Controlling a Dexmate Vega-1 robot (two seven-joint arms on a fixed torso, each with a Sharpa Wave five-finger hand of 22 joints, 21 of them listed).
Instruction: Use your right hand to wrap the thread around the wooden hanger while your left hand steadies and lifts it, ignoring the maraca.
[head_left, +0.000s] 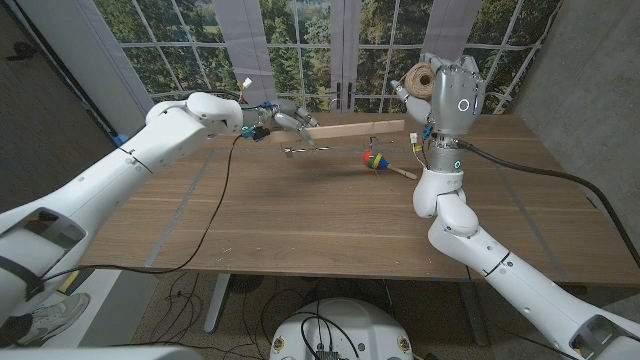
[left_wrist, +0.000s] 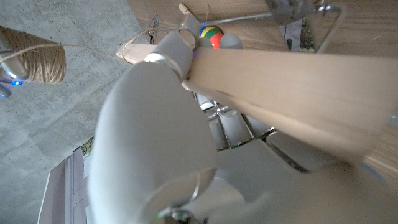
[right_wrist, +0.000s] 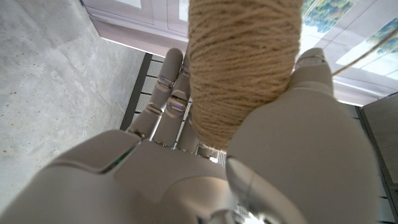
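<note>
My left hand (head_left: 285, 118) grips the wooden hanger (head_left: 350, 128), lifted off the bench (head_left: 300, 220). My right hand (head_left: 452, 95) fingers clamp the thread spool (head_left: 420, 78) beside the hanger's far end. I can't tell whether any wraps are on yet; most winding seems left.

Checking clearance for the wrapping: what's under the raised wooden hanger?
Under the wooden hanger hangs its metal clip bar above bare table; the maraca lies near its right end. Its left end is covered by the left hand.

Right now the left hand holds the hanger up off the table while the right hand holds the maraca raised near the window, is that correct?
Not quite: the right hand holds the thread spool, not the maraca, which lies on the table; the head view and the right wrist view show this. The left hand does hold the hanger up off the table.
</note>
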